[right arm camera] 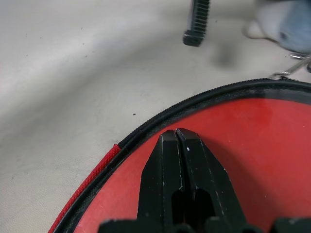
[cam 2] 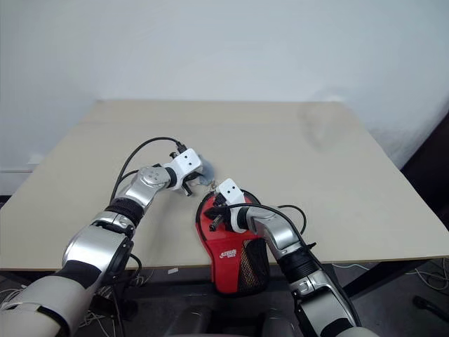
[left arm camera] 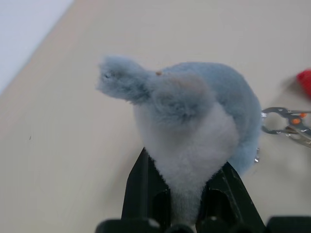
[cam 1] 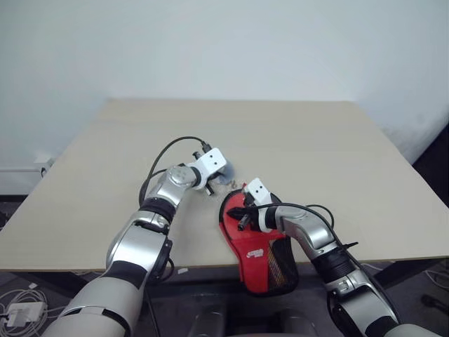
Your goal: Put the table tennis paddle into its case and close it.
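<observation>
Case [cam 1: 258, 247]: we see the red paddle-shaped pouch lying at the near edge of the table [cam 1: 316, 140], its narrow end with the black mesh panel and white logo hanging past the edge toward us. Much of its round end is covered by the right arm. In the right wrist view the red surface [right arm camera: 233, 141] is bordered by a black zip line, but we cannot tell whether this red is the case's own fabric or the paddle's rubber face; no paddle handle can be made out. The right gripper [right arm camera: 179, 138] rests over that red surface with its two black fingers pressed together, holding nothing. Whether the fingertips touch the surface we cannot say.

Just beyond the case's round end we find the left gripper [cam 1: 219, 174], its fingers clamped on a small grey-blue plush toy [left arm camera: 194, 116] with a pale underside. The base of the toy is hidden between the fingers. A metal clip [left arm camera: 286, 125] with an orange spot hangs from the toy toward the case; it is cut off at the frame edge, so its attachment is unclear. The far half of the table lies bare up to the white wall [cam 1: 224, 42].
</observation>
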